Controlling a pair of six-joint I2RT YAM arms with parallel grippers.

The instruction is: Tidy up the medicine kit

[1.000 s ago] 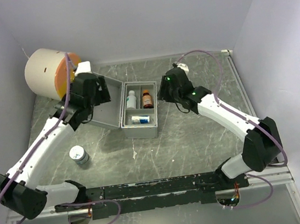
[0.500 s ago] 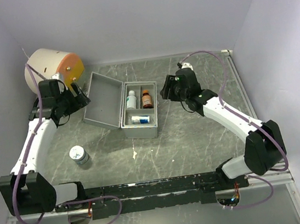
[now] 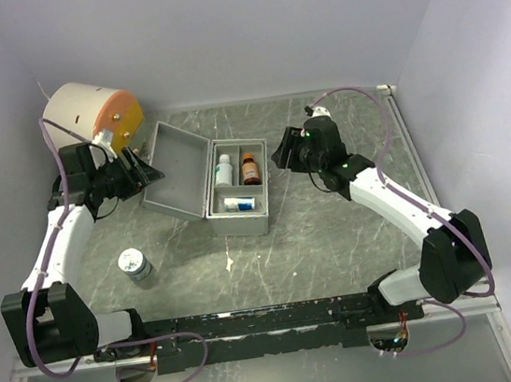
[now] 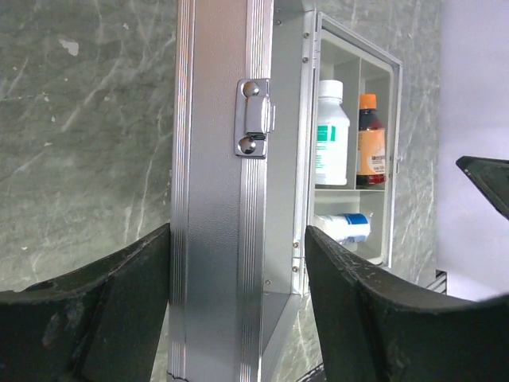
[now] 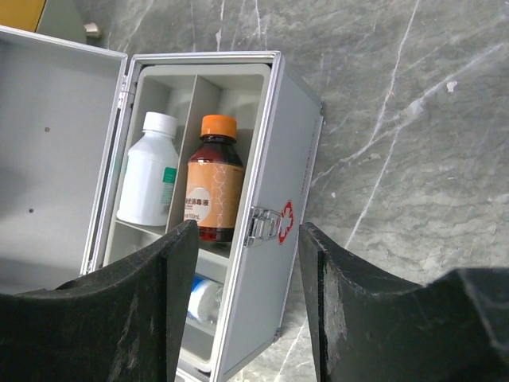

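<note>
Case [image 3: 238,223] sitting open mid-table, lid [image 3: 174,169] leaning back leftward; white bottle [image 5: 147,179] and amber bottle [image 5: 211,187] lying in rear compartments. Left gripper [image 3: 146,170] hovering at lid's outer edge, jaws spread, clamping nothing. Right gripper [image 3: 279,155] hovering just right of case, jaws apart, empty.

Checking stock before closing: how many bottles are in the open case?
3: a white bottle in the left slot, an orange-capped amber bottle beside it, and a blue-labelled bottle lying in the near compartment. More could hide below the rim.
</note>
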